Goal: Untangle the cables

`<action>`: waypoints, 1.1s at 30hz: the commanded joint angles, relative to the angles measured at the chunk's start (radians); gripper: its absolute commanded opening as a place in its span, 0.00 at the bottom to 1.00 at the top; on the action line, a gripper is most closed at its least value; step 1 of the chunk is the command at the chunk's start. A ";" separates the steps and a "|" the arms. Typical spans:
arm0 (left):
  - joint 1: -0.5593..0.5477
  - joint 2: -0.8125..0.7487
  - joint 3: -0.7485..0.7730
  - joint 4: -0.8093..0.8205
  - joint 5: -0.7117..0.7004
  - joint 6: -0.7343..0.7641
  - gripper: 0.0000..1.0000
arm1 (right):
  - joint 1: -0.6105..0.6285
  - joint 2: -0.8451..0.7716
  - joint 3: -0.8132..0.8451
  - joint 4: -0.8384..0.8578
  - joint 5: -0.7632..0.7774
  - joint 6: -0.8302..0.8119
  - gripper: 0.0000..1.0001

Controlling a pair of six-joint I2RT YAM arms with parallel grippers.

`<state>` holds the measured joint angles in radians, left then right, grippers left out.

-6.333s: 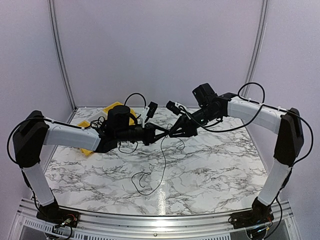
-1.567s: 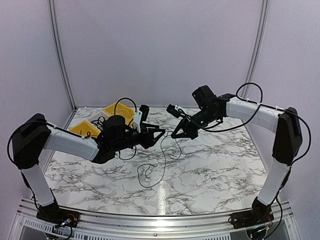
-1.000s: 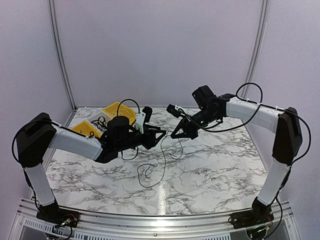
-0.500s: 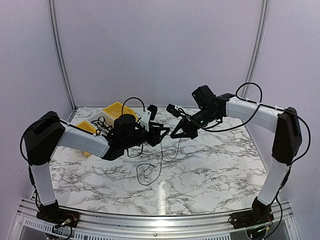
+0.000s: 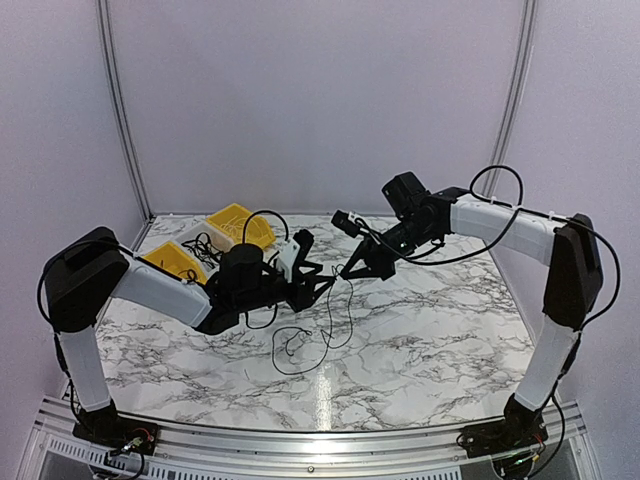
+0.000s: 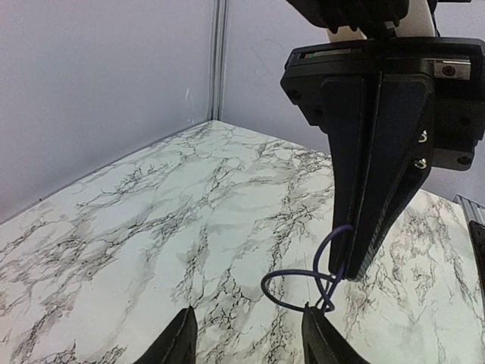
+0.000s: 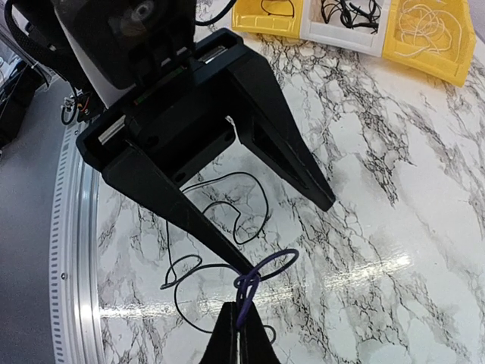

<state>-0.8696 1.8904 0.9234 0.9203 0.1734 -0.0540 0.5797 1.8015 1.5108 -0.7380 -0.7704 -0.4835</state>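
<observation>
One thin dark cable [image 5: 325, 320] hangs from my right gripper [image 5: 350, 272], which is shut on a knotted loop [image 7: 269, 265] of it. The lower end lies in curls on the marble table [image 5: 290, 350]. My left gripper [image 5: 322, 283] faces the right one, jaws open, the loop at their tips. In the left wrist view the loop [image 6: 299, 284] touches the tip of my right-hand finger [image 6: 322, 341], just under the right gripper's shut fingers [image 6: 371, 189]. More dark wires [image 7: 345, 11] lie in a white bin.
Three bins stand at the table's back left: a yellow one [image 5: 240, 225], a white one [image 5: 200, 240] and another yellow one [image 5: 175, 258]. The marble table [image 5: 430, 330] ends at a metal rail [image 5: 320, 440] along the near edge.
My left arm has lowered and turned until its fingers reach the loop held by the right gripper, and its jaws have widened. The right arm has stayed put.
</observation>
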 commanded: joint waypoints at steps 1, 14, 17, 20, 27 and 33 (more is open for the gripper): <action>-0.013 -0.033 0.013 0.048 -0.059 0.033 0.48 | 0.013 0.021 0.038 -0.007 0.019 -0.015 0.00; -0.012 0.047 0.121 0.052 -0.055 0.021 0.39 | 0.040 0.007 0.026 -0.028 0.043 -0.042 0.00; -0.013 0.060 0.135 0.050 -0.130 0.009 0.39 | 0.048 0.005 0.025 -0.035 0.057 -0.045 0.00; -0.009 0.066 0.141 0.049 -0.357 -0.032 0.43 | 0.082 -0.009 0.008 -0.044 0.083 -0.071 0.00; 0.067 0.032 0.115 0.051 -0.601 -0.235 0.51 | 0.116 -0.059 -0.019 -0.089 0.065 -0.123 0.00; 0.135 -0.036 0.056 0.052 -0.618 -0.247 0.54 | 0.115 -0.078 -0.050 -0.121 0.055 -0.143 0.00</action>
<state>-0.7795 1.9358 1.0176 0.9398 -0.3519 -0.2649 0.6853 1.7603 1.4811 -0.7956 -0.6903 -0.5915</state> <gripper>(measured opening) 0.529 0.018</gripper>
